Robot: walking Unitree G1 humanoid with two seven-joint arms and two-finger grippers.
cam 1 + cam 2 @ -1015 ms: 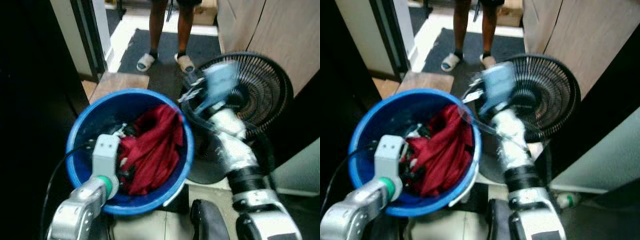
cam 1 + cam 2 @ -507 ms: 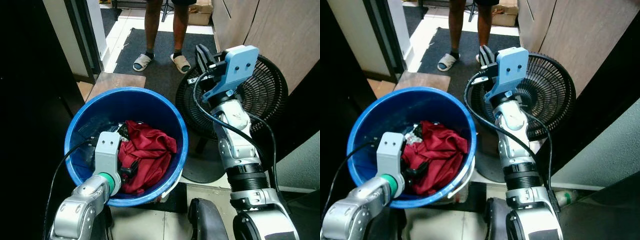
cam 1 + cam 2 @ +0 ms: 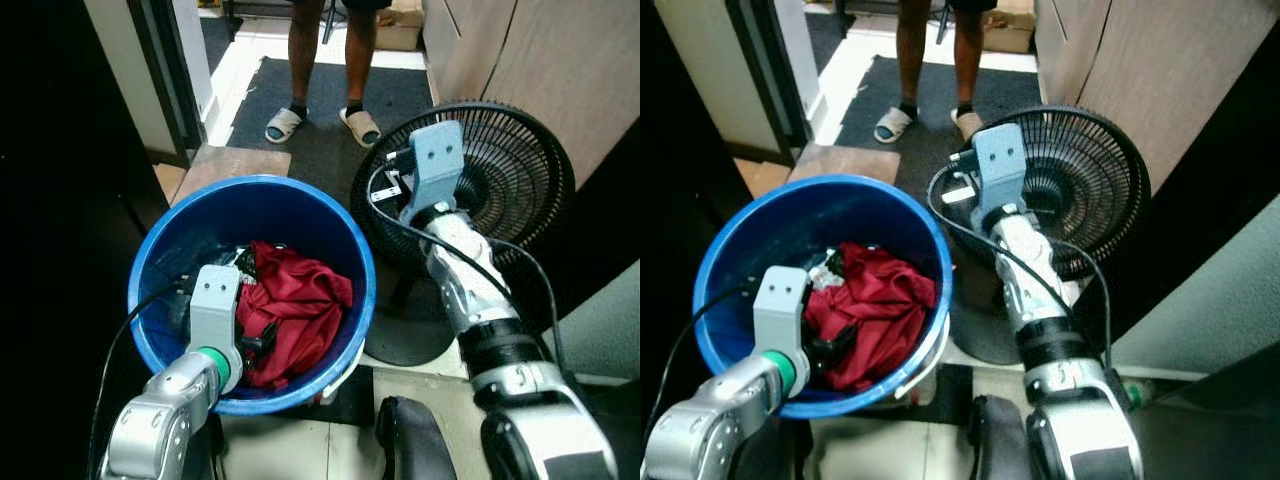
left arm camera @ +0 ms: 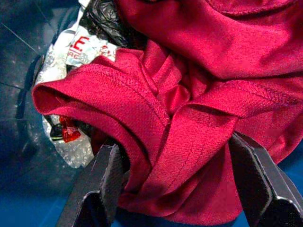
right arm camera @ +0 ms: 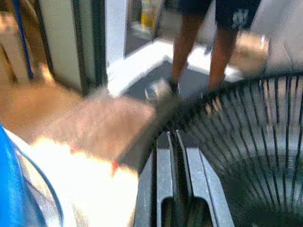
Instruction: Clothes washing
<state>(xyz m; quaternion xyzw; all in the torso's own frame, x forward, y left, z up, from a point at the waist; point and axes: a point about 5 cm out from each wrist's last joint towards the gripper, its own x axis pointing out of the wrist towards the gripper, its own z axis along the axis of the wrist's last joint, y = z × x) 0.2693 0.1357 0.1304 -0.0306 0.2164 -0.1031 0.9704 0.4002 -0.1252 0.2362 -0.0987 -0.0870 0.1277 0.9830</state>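
Observation:
A blue bucket (image 3: 357, 262) stands on the floor before me with a crumpled red garment (image 3: 298, 305) lying inside it. My left gripper (image 4: 177, 187) is down in the bucket, open. Its two black fingers (image 4: 102, 187) straddle a fold of the red garment. My right gripper (image 5: 176, 142) is shut with nothing in it. It is held to the right of the bucket, in front of the black fan (image 3: 520, 180). The right wrist mount (image 3: 436, 166) hides its fingers in the eye views.
A silvery plastic wrapper (image 4: 78, 47) and dark bits lie under the garment. A person (image 3: 325, 60) in sandals stands on the dark mat (image 3: 320, 100) beyond the bucket. A wooden board (image 3: 235, 160) lies behind the bucket. A dark wall on the left and cabinets (image 3: 560, 60) on the right.
The red garment, draped up to the bucket's right rim a second ago, now lies lower inside. My right gripper moved sideways and dipped slightly, staying in front of the fan. The left arm stayed.

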